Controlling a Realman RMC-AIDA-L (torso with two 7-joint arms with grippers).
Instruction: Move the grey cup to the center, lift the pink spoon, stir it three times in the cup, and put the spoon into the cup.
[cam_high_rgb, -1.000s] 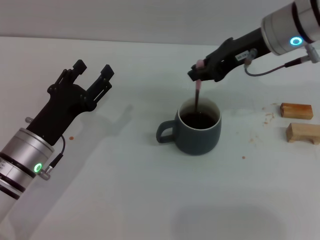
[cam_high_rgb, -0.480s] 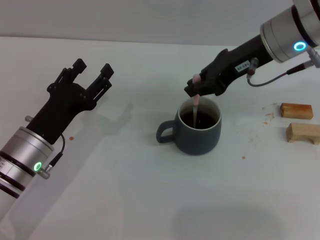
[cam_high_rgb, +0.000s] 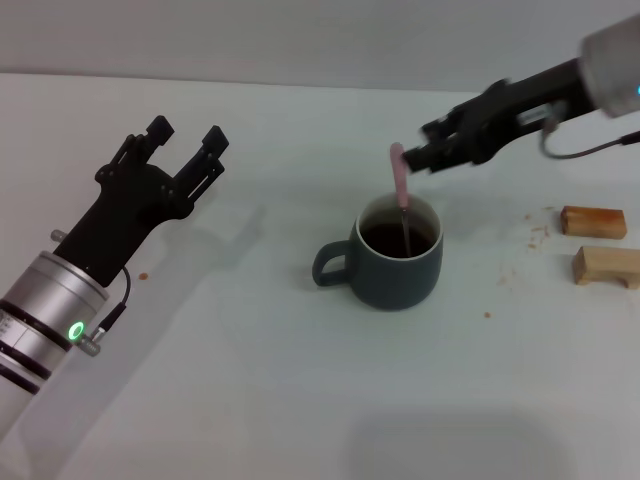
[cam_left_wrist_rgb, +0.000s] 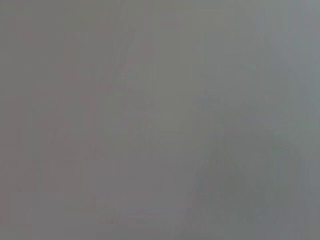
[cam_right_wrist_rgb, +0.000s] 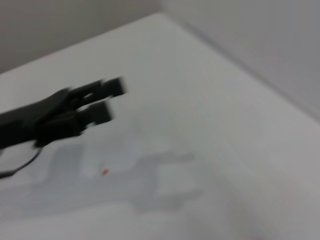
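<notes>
The grey cup (cam_high_rgb: 398, 262) stands mid-table with dark liquid inside and its handle toward my left. The pink spoon (cam_high_rgb: 400, 182) stands in the cup, its bowl down in the liquid and its pink handle sticking up above the far rim. My right gripper (cam_high_rgb: 420, 148) is just right of the handle's top, apart from it, fingers open and empty. My left gripper (cam_high_rgb: 186, 146) hovers open and empty at the table's left; it also shows far off in the right wrist view (cam_right_wrist_rgb: 102, 100). The left wrist view shows only plain grey.
Two small wooden blocks (cam_high_rgb: 593, 221) (cam_high_rgb: 607, 266) lie at the right edge of the table. Small orange crumbs (cam_high_rgb: 538, 234) are scattered near them and near the cup.
My right gripper let go of the spoon and drew back up and to the right. The spoon now stands by itself in the cup. The left arm has not moved.
</notes>
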